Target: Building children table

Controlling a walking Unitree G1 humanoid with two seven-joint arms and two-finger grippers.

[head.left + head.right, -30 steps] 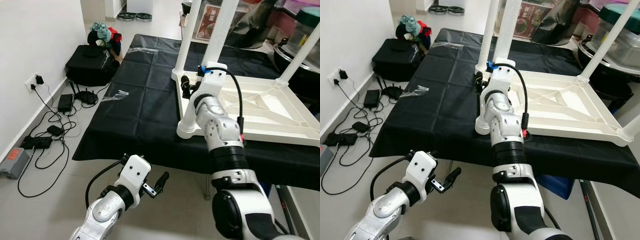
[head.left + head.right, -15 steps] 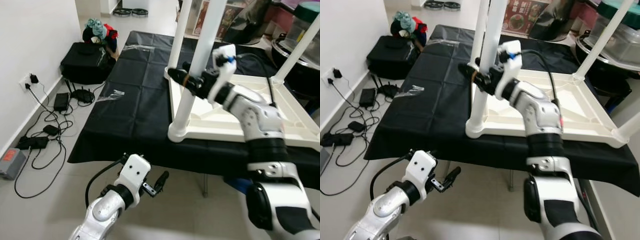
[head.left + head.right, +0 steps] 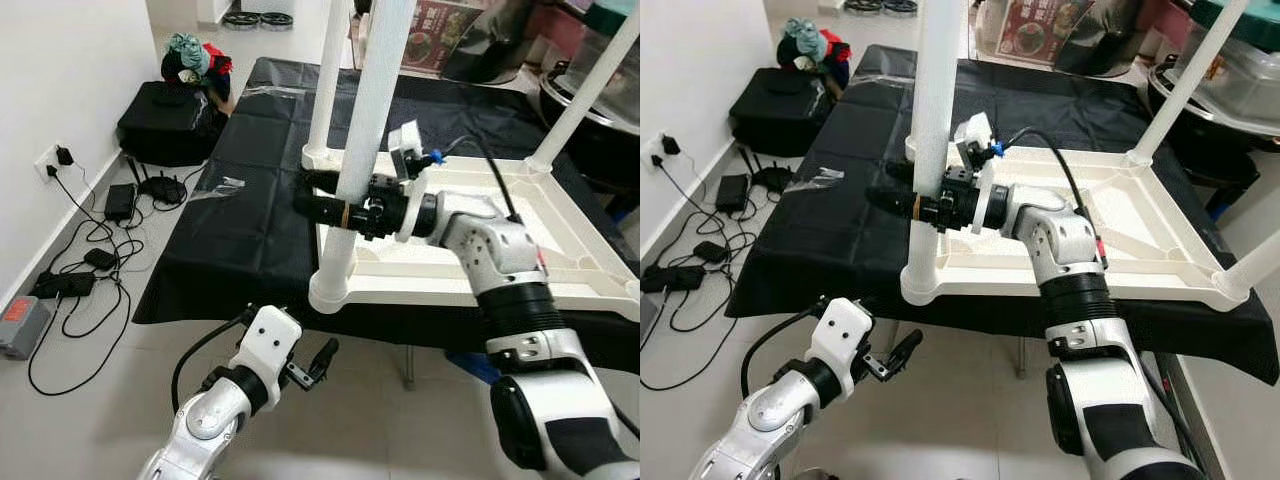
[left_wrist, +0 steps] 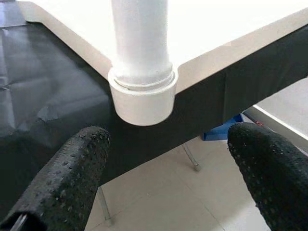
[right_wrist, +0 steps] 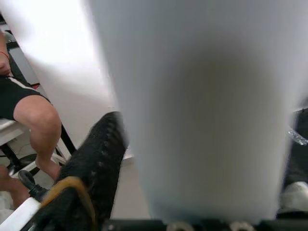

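Left eye view: the right gripper [image 3: 345, 212] has swung onto the near table leg [image 3: 362, 150] of the upturned white tabletop [image 3: 560, 262], fingers now straddling it (probably tightening); left gripper [image 3: 318, 362] hangs open.

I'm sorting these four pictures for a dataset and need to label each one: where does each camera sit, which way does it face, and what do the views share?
Left eye view: on the head, looking forward and down at the upturned white table on a black cloth; both arms show.
Right eye view: beside it, same scene; the right gripper straddles the near table leg.
Left wrist view: low, looking up between the left gripper fingers at that leg's base.
Right wrist view: pressed against the leg; a seated person's leg behind.
Shared: the near table leg.
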